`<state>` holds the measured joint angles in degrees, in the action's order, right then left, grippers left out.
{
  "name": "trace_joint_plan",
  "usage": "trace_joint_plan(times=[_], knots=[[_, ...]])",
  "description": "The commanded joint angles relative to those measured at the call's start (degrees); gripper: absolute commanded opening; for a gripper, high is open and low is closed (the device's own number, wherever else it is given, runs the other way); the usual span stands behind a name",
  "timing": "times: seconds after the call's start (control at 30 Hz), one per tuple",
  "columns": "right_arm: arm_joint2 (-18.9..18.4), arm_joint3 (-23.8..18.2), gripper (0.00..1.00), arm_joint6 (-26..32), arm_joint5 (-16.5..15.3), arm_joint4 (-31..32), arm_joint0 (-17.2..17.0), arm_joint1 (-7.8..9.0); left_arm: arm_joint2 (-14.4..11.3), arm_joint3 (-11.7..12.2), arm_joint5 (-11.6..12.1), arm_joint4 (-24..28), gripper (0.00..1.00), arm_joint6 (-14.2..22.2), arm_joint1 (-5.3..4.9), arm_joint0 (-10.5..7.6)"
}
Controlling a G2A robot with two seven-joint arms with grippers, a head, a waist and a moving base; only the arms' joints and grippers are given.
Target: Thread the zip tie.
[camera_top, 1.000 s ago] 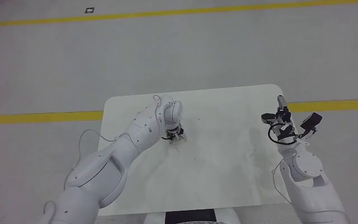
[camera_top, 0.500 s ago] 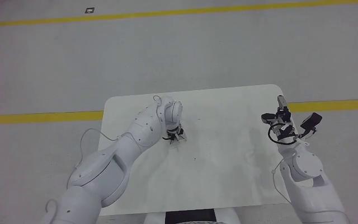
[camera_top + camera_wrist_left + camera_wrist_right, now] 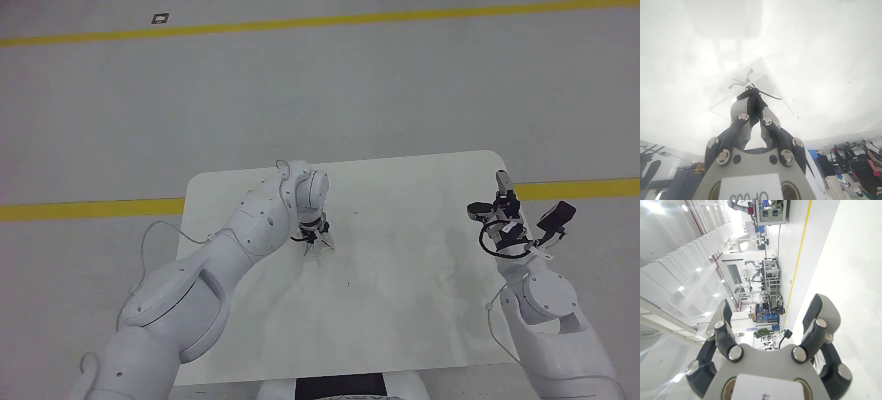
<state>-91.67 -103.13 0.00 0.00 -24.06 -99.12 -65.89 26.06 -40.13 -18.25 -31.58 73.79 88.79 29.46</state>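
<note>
A thin black zip tie (image 3: pixel 770 96) is pinched in my left gripper (image 3: pixel 754 94), which is shut on it just above a clear square plate (image 3: pixel 770 70) lying on the white table (image 3: pixel 400 300). Two more black strands with small heads (image 3: pixel 750 71) sit on the plate beyond the fingertips. In the top view the left gripper (image 3: pixel 315 243) points down at the table's middle left. My right gripper (image 3: pixel 770 311) is open and holds nothing; it hovers at the table's right edge (image 3: pixel 503 196), aimed away from the table towards the room.
The table's surface has a few small dark specks (image 3: pixel 348 283). A yellow floor line (image 3: pixel 90 209) runs behind the table on both sides. Free tabletop lies between the two grippers.
The left arm's wrist and forearm have shifted slightly toward the table's far side while its gripper stays at the plate. The right arm has not moved.
</note>
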Motion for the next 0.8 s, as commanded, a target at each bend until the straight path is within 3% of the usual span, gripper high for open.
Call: trace_joint_plan(times=[0.0, 0.3, 0.77], knots=[[0.0, 0.0, 1.0, 0.0, 0.0, 0.0, 0.0, 0.0, 0.32, -0.58, 0.04, 0.31, 0.0, 1.12, -0.32, -0.08], [0.0, 0.0, 1.0, 0.0, 0.0, 0.0, 0.0, 0.0, 1.5, -3.84, 1.09, 0.48, 0.0, 5.72, -2.14, -0.23], [0.0, 0.0, 1.0, 0.0, 0.0, 0.0, 0.0, 0.0, 0.85, -6.51, 1.92, 1.96, 0.0, 5.85, -4.29, 0.28]])
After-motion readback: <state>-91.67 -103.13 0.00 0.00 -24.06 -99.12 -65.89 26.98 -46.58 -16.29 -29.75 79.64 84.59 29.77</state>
